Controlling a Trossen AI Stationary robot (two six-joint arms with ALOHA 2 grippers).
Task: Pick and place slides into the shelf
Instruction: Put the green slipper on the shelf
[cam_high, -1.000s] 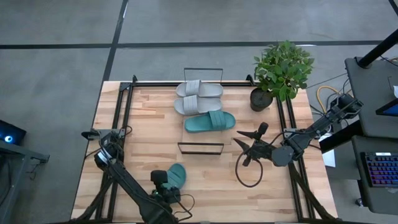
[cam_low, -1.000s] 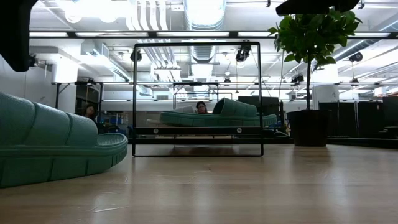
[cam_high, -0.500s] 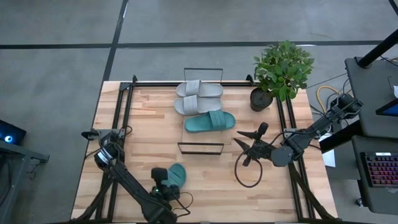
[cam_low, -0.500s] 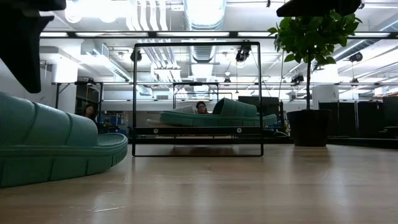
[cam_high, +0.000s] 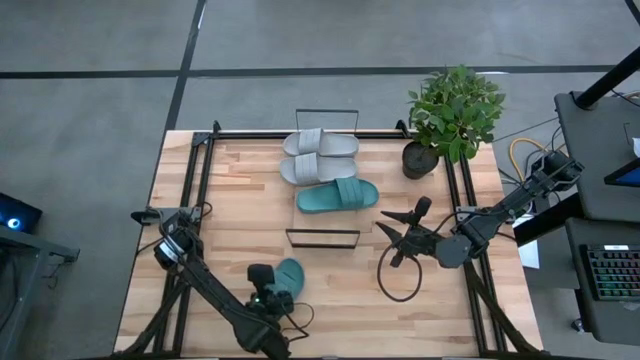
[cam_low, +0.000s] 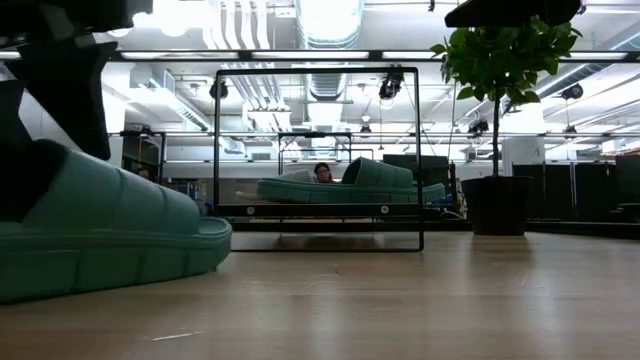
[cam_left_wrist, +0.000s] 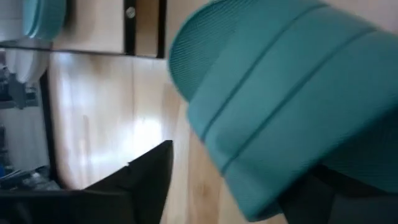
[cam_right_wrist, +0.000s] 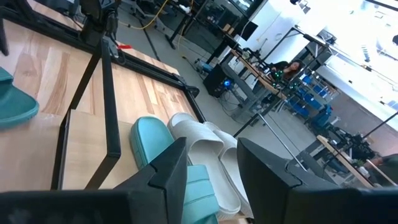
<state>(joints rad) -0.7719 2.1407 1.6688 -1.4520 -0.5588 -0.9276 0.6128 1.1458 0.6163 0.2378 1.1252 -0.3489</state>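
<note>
Butcher-block table (cam_high: 230, 200), both arms over it. Potted plant (cam_high: 452, 110) stands at the far right corner, well apart from either set of jaws.

Shelf (cam_high: 325, 182) sits mid-table, far side. It lies ahead of the right gripper's fingertips and well away from the left gripper. On its plank: the two pale grey slides (cam_high: 318, 155) side by side, and one teal slide (cam_high: 338, 195) next to them, on the side nearer the right arm. Three of four appear placed.

Fourth slide, the loose teal slide (cam_high: 286, 276), lies on the table near the front edge, toe end pointing out from the left gripper (cam_high: 266, 296). In the left wrist view its ribbed strap (cam_left_wrist: 280, 106) fills the space between the dark fingers (cam_left_wrist: 134, 183), one finger on either side of it. Jaws are spread about the strap; I cannot tell whether they have actual contact yet. The low view shows the slide's sole on the tabletop, not lifted.

Right gripper (cam_high: 393, 237) hovers just beside the shelf's near end, jaws partly spread, nothing between them. It looks to be waiting.

Step in hand, as I judge it: grasping the last slide. Next move calls for pinching the strap firmly, lifting clear of the table, then carrying it across to the free patch of plank beside its teal mate.
</note>
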